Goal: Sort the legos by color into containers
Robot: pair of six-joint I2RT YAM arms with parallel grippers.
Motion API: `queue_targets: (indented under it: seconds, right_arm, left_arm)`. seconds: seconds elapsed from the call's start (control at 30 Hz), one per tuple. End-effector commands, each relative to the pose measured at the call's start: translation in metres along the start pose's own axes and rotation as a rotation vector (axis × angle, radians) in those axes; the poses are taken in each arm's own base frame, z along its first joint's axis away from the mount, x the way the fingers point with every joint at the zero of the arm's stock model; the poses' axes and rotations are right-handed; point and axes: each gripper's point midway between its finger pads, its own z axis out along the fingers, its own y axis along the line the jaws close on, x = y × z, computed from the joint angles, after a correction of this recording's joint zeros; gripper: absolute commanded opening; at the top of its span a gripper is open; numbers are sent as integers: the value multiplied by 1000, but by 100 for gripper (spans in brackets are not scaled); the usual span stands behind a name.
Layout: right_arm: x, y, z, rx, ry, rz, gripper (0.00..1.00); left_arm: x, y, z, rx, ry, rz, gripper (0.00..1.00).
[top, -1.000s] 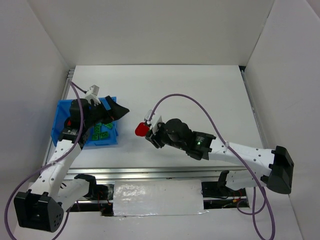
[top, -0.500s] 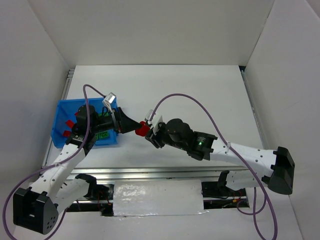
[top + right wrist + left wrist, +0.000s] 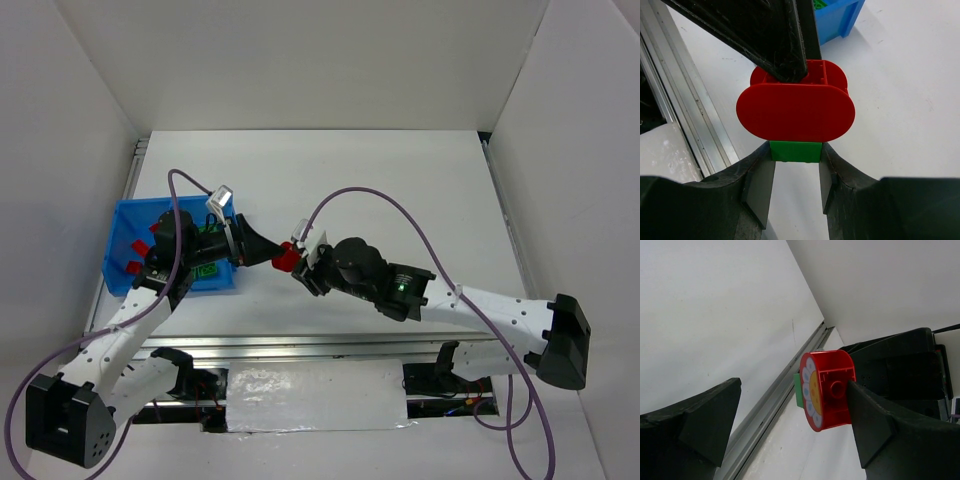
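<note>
One joined lego [image 3: 284, 261] hangs above the bench [image 3: 380, 180], just at 3 o'clock of the bin [image 3: 128, 218] and between the two arms. It has two parts: one red oval [image 3: 795, 112] with a flower-like face, and one green brick [image 3: 796, 151] joined to it.

The right jaws reach in from 4 o'clock and are clenched on the green brick, with one finger on each side of it. The left jaws extend past the bin's 3 o'clock wall and are spread wide. One finger [image 3: 870, 425] touches the red oval's edge and the other [image 3: 695, 425] stands well apart from it, so they grip nothing.

The bin lies at 9 o'clock on the bench, its two compartments side by side. At least two red legos [image 3: 133, 265] show in the 9 o'clock compartment. Green legos [image 3: 208, 270] show in the 3 o'clock compartment, but the left arm [image 3: 130, 320] partly hides them, so their count cannot be told.
</note>
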Motion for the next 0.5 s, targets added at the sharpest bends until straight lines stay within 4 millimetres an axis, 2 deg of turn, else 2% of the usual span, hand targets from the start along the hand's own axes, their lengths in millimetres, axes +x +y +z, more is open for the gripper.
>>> queue_targets:
  seconds: [0.0,0.2,0.37,0.47]
  right_arm:
    - [-22,-9,-10,40,-92,25,0]
    - [-13,-11,-5,56,-59,20,0]
    - [-8,-14,-1,76,-40,25,0]
    - [-7,-14,0,71,-41,27,0]
  left_arm:
    - [-16,-13,1,12,-39,40,99]
    - [-29,-10,-3,-48,-108,40,100]
    - [-46,-25,-8,-48,-161,70,99]
    - [-48,-32,-9,-28,-160,84,100]
